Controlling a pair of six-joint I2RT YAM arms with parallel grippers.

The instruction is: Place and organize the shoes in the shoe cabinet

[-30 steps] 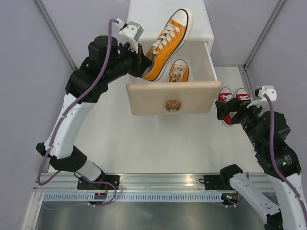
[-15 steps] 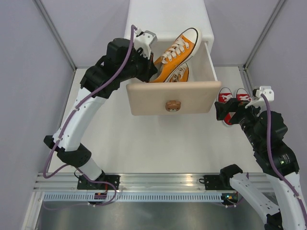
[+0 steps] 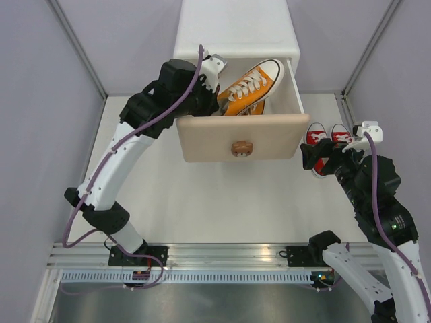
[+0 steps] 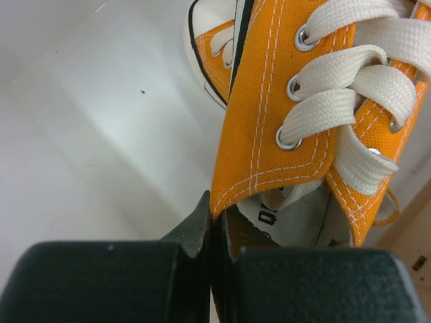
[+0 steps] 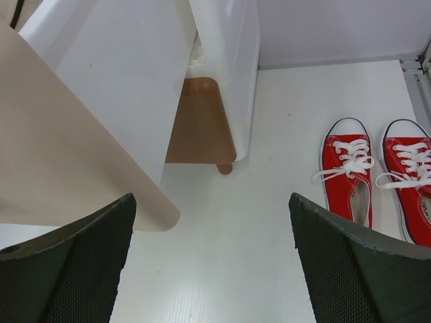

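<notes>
The white shoe cabinet [image 3: 236, 27] stands at the back with its upper drawer pulled out, beige front [image 3: 239, 134] facing me. My left gripper [image 3: 217, 101] is shut on the heel collar of an orange shoe [image 3: 250, 84], held tilted inside the drawer, toe to the back right. Under it lies the second orange shoe [image 3: 261, 108], mostly covered. The left wrist view shows the grip [image 4: 217, 215] on the held shoe [image 4: 269, 101] and the other shoe's toe [image 4: 214, 47]. Two red shoes [image 3: 316, 138] [image 3: 340, 132] sit side by side on the table, right of the cabinet. My right gripper [image 3: 315, 156] hovers open just before them, holding nothing.
In the right wrist view the open gripper [image 5: 210, 198] looks at bare table between the drawer front's corner [image 5: 81, 168] and the red pair [image 5: 347, 175]. The brown lower front [image 5: 199, 121] and a short leg [image 5: 224, 168] show beneath. Grey walls close both sides; a metal rail [image 3: 222, 259] runs along the near edge.
My left gripper has carried the orange shoe down and forward into the open drawer, lowering it over the other orange shoe. The right arm has barely moved.
</notes>
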